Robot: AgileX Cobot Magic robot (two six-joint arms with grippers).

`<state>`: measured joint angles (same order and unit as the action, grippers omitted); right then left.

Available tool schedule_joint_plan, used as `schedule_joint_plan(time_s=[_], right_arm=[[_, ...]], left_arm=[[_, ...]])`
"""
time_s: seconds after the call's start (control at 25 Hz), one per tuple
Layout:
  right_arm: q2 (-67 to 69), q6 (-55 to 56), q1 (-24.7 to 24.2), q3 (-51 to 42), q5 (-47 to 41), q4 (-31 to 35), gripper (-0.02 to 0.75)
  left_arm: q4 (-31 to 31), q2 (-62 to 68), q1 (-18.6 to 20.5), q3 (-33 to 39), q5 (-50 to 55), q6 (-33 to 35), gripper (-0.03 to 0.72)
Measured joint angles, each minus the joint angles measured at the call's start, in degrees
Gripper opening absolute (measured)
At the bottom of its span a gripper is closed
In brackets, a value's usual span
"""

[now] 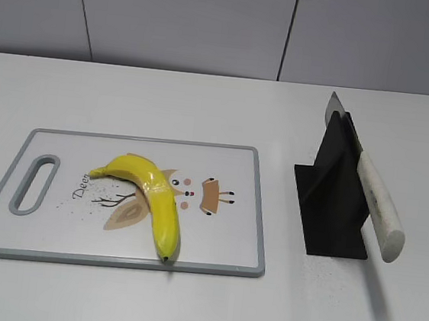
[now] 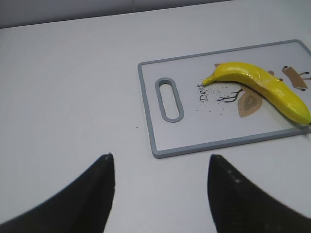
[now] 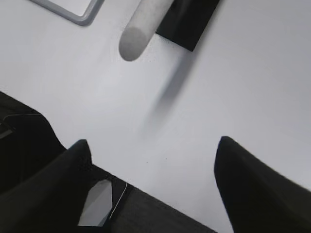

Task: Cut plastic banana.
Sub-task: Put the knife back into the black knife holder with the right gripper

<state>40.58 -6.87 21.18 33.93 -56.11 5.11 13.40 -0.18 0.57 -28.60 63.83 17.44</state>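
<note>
Black stand (image 1: 332, 196) holds the knife (image 1: 373, 189), handle jutting out. Glossy yellow banana (image 1: 149, 197) lies curved and whole on the cutting board (image 1: 222, 238). My left claw (image 2: 160, 189) and right claw (image 3: 153, 179) both gape, empty.

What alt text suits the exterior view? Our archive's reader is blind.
A yellow plastic banana lies on a grey-rimmed cutting board at left on a white table. At right, a white-handled knife rests slanted in a black stand. No pincer shows.
</note>
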Motion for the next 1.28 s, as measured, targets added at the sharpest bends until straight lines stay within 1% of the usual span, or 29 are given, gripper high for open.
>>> schedule_joint_plan(time_s=[0.24,0.48,0.76,0.92,1.0,1.08,1.2,1.28], right_arm=[[-14.8,-0.4,0.0,-2.7,-4.5,0.0,0.593],[-28.2,-0.1,0.0,-4.8,-4.1,0.0,0.593],[-37.0,-0.1,0.0,-4.8,-4.0,0.0,0.593],[-40.3,-0.1,-0.3,-4.8,-4.0,0.0,0.593],[-40.8,-0.1,-1.8,-4.9,-4.0,0.0,0.592],[-40.9,0.0,-4.8,-4.9,-4.0,0.0,0.585],[-40.9,0.0,-11.1,-4.9,-4.0,0.2,0.570],[-40.9,0.0,-14.1,-4.9,-4.0,0.2,0.554]], left_arm=[[0.0,0.0,0.0,0.0,0.0,0.0,0.572],[0.0,0.0,0.0,0.0,0.0,0.0,0.566],[-0.1,0.0,0.0,0.0,0.0,0.0,0.566],[-0.1,0.0,0.0,0.0,0.0,0.0,0.552],[-0.2,0.0,0.0,0.0,-0.1,0.0,0.549],[-0.2,0.0,0.0,0.0,-0.1,0.0,0.547],[-0.2,0.0,0.0,0.0,-0.1,0.0,0.547],[-0.2,0.0,0.0,0.0,-0.1,0.0,0.545]])
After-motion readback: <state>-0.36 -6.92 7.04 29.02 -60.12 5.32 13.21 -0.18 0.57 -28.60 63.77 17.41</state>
